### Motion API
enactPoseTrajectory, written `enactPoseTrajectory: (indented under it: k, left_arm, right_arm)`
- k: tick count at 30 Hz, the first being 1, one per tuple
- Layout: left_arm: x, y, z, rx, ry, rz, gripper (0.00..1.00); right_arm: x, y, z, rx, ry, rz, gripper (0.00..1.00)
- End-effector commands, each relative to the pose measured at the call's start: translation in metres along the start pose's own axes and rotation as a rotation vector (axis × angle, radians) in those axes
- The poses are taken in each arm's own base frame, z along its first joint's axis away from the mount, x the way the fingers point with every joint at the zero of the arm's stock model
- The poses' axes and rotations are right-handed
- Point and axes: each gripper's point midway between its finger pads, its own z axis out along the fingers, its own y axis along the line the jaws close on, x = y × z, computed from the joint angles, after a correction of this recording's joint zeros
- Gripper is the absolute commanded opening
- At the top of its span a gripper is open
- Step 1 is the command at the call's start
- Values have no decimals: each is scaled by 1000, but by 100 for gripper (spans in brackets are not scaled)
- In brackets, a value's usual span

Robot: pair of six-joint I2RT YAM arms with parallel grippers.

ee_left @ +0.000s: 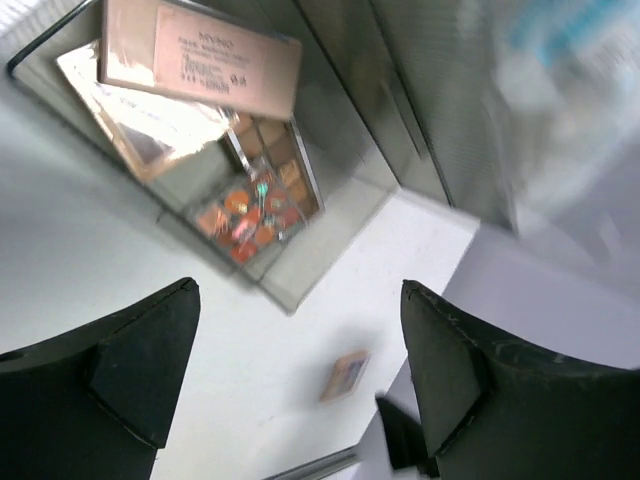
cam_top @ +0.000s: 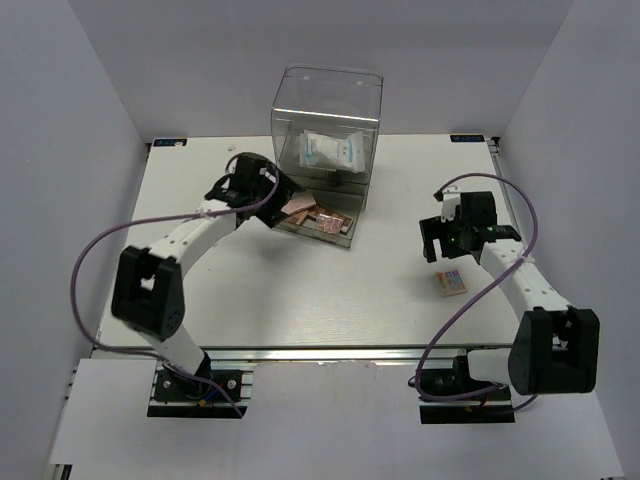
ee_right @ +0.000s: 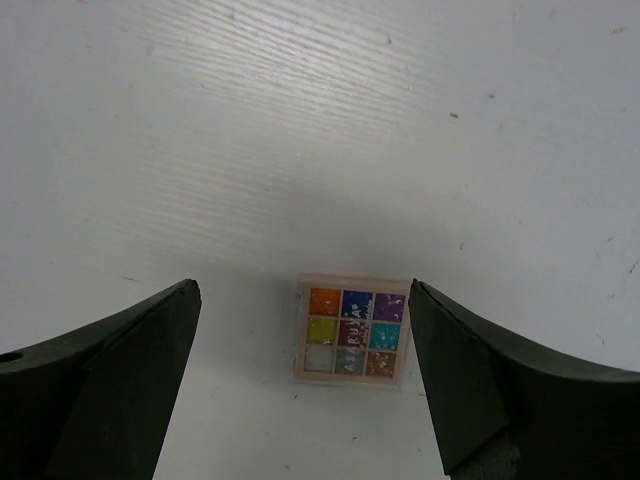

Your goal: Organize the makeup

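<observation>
A multicoloured-squares palette (cam_top: 451,282) lies on the table at the right; in the right wrist view it (ee_right: 352,343) sits low between my fingers. My right gripper (cam_top: 441,243) (ee_right: 302,320) is open and empty, above it. My left gripper (cam_top: 284,200) (ee_left: 300,360) is open and empty, just left of the pulled-out drawer (cam_top: 345,237). The drawer holds a pink palette (ee_left: 200,55), a brown palette (ee_left: 150,125) under it and an orange-toned palette (ee_left: 262,205). A white blue-printed packet (cam_top: 333,150) lies inside the clear box. No round black pot shows.
The clear acrylic drawer box (cam_top: 327,100) stands at the back centre of the white table (cam_top: 300,300). White walls close in the left, right and back sides. Purple cables loop off both arms.
</observation>
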Motion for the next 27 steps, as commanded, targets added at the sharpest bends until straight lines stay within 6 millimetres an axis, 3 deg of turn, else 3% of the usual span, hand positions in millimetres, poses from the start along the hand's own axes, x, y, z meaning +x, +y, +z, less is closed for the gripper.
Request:
enactPoseTrajectory:
  k: [1,2,4,5,7,12,16,27]
  left_arm:
    - [-13,-34,-58,224,-102,139,91]
    - [-8,-13,-55,203,-97,163,91]
    - [-9,-15,-77,267,-134,189,92]
    - [-6,3,-75,243,-139,202,93]
    - [-8,5,-91,276,-170,226,93]
    - [-2,41,-103,234,-196,240,94]
    - [5,58,-109,239,-197,217,94]
    - [1,66,-108,213,-219,211,94]
  right_arm:
    - [18,-13,5,73,73,23,89]
    - [20,-13,7,71,82,21,89]
    - [27,-13,12,65,112,14,89]
    - [29,-14,14,71,119,10,89]
    - [36,-15,19,72,142,6,89]
    - [62,-28,30,145,230,-12,89]
    - [78,-33,35,169,274,-16,89]
    - [105,-40,37,173,337,12,89]
